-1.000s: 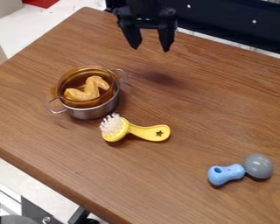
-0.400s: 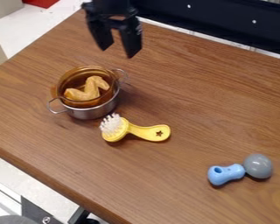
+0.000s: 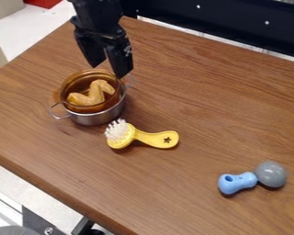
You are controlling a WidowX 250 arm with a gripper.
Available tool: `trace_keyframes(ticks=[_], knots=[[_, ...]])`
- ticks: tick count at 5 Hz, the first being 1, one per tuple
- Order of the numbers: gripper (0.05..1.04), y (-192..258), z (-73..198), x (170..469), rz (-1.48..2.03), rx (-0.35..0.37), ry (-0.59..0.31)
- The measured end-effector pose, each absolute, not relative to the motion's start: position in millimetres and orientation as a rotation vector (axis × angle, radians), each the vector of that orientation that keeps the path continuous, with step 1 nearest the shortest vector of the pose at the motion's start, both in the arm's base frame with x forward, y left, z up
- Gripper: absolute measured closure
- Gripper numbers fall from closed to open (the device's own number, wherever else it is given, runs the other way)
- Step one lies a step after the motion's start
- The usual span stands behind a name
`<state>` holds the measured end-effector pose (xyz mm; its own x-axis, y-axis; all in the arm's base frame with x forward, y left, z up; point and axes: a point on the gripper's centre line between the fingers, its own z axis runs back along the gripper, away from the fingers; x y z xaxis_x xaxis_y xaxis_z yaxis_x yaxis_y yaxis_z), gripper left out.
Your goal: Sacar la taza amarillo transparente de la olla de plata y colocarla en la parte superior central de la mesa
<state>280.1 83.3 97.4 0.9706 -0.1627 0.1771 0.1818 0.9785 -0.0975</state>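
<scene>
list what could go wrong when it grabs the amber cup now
The amber cup sits inside the silver pot, so the claw might catch the pot's rim and drag both. The toy chicken wing in the cup could be pinched instead, or tumble out if the cup tips.

No text, label, brand, number or sign can be read. Small pale marks on one side of the black claw (image 3: pixel 109 70) are too small to make out.
</scene>
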Motion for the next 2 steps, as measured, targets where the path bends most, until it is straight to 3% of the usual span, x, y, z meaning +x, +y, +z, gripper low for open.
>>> trace_keyframes(ticks=[2], knots=[[0.083, 89.6, 83.6, 275.3, -0.117, -0.062, -0.133]])
